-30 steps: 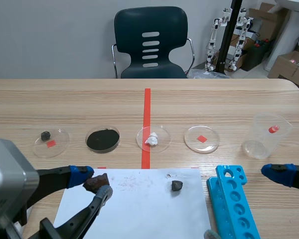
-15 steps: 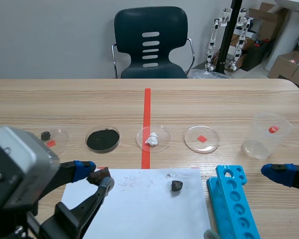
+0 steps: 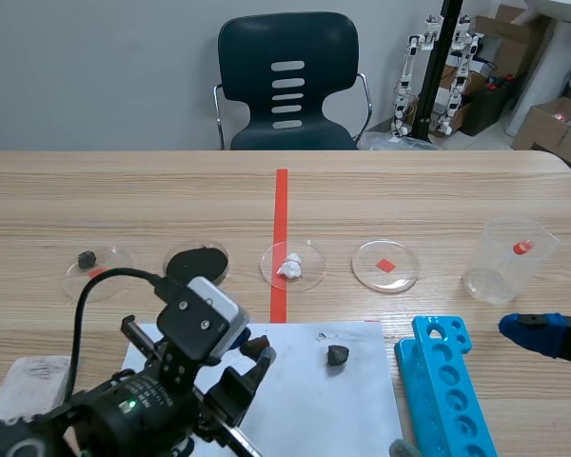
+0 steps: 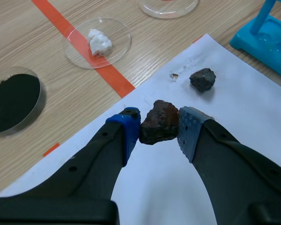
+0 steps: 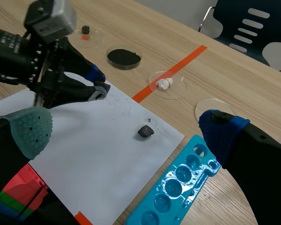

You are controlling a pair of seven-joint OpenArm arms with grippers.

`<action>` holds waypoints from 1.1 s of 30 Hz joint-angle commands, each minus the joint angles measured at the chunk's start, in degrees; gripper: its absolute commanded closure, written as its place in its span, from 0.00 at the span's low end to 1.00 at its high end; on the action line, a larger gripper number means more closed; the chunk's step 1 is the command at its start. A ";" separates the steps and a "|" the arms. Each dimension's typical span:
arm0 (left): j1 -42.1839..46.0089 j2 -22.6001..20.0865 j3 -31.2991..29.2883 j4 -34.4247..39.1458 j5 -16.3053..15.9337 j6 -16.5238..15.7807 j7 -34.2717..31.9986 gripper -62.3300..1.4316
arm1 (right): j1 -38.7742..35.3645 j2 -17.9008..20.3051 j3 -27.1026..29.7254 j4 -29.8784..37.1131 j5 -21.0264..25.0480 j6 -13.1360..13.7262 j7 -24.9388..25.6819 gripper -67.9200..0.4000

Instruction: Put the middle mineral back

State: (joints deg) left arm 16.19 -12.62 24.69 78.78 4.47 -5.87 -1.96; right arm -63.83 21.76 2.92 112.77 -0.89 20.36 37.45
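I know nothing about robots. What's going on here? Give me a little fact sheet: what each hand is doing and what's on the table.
Left hand: shut on a reddish-brown rock, over the white paper
Right hand: open, holding nothing
On the paper: one small dark stone
Row of dishes: pebble dish, black powder dish, white lump dish, empty dish
Also there: clear cup, blue rack
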 commanded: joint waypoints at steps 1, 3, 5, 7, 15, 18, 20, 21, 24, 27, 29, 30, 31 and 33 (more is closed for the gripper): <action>-1.77 1.27 -0.02 -0.35 -0.57 0.07 -1.16 0.77 | 0.04 0.48 0.39 0.42 0.61 0.00 1.05 0.00; -4.22 2.47 0.13 -3.63 -0.57 0.07 -1.18 0.77 | 0.04 0.48 0.39 0.42 0.61 0.00 1.05 0.00; -6.43 3.58 0.11 -6.62 -0.57 0.07 -1.18 0.77 | 0.04 0.48 0.39 0.42 0.61 0.00 1.05 0.00; -8.20 4.37 0.11 -9.07 -0.59 0.07 -1.16 0.77 | 0.04 0.48 0.39 0.42 0.61 0.00 1.05 0.00; -12.28 5.81 0.04 -16.20 -0.85 0.09 -1.11 0.77 | 0.04 0.48 0.39 0.42 0.61 0.00 1.05 0.00; -12.41 5.73 0.02 -17.27 -1.25 0.11 -0.96 0.77 | 0.04 0.48 0.39 0.42 0.61 0.00 1.05 0.00; -12.37 5.40 -0.07 -17.33 -1.38 0.11 -0.35 0.77 | 0.04 0.48 0.39 0.42 0.61 0.00 1.05 0.00; -12.39 5.11 -0.07 -17.33 -1.88 0.11 0.20 0.77 | 0.04 0.48 0.39 0.42 0.61 0.00 1.05 0.00; -12.37 4.72 -0.07 -17.33 -2.10 0.11 1.46 0.77 | 0.04 0.48 0.39 0.42 0.61 0.00 1.05 0.00; -12.39 4.15 -0.07 -17.33 -2.34 0.13 1.60 0.77 | 0.04 0.48 0.39 0.42 0.61 0.00 1.05 0.00; -12.39 3.96 -0.07 -17.33 -2.38 0.13 1.62 0.77 | 0.04 0.48 0.39 0.42 0.61 0.00 1.05 0.00; -12.39 3.87 -0.07 -17.33 -2.38 0.13 1.64 0.77 | 0.04 0.48 0.39 0.42 0.61 0.00 1.05 0.00; -12.39 3.85 -0.07 -17.33 -2.45 0.13 1.64 0.77 | 0.04 0.48 0.39 0.42 0.61 0.00 1.05 0.00; -12.37 3.85 -0.07 -17.33 -2.56 0.13 1.66 0.77 | 0.04 0.48 0.39 0.42 0.61 0.00 1.05 0.00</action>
State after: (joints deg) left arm 3.84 -8.60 24.95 60.01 2.31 -6.07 0.14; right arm -63.83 21.76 2.92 112.77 -0.89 20.36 37.45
